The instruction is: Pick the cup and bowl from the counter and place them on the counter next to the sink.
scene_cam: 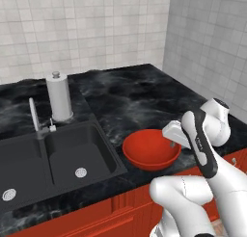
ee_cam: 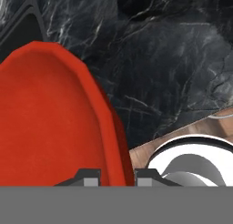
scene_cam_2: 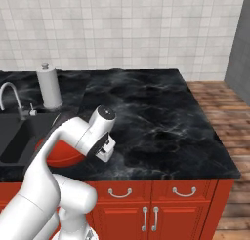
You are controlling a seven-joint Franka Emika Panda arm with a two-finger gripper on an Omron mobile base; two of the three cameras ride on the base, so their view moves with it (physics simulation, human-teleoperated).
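Red bowl sits beside the sink, its rim caught between the gripper's fingers.

The glossy black marble counter (scene_cam: pixel 140 94) with white veining carries the black double-basin sink (scene_cam: pixel 53 159) at its left, and the wide, round, glossy red bowl (scene_cam: pixel 150 149) rests on the marble just right of the sink's nearer basin, close to the counter's front edge. The white arm's two-finger gripper (ee_cam: pixel 117 176) is at the bowl's right rim; in the hand view the two dark fingertips (ee_cam: pixel 90 176) straddle that rim, one inside the bowl and one outside, narrowly parted. Judging by this, the fingers are pinching the rim, and any lift or release goes straight up from here.
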